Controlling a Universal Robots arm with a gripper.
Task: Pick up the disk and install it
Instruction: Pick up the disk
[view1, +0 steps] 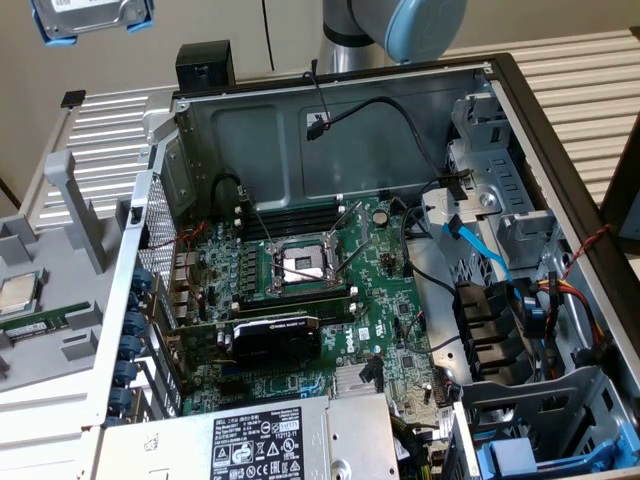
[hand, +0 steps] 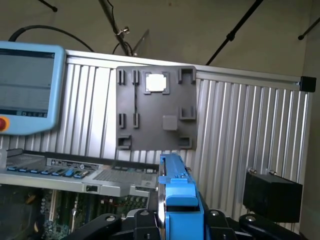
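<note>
1. One disk (hand: 179, 192), edge-on in its blue carrier, sits squarely between the gripper's (hand: 178, 224) black fingers (hand: 144, 222), which close against both its sides and grasp it.
2. From the exterior view, the disk hangs high in that view's upper left corner, well apart from the open computer case (view1: 480, 75).
3. A silver CPU chip (view1: 18, 292) lies on the grey parts tray (view1: 60, 335) beside the case.
</note>
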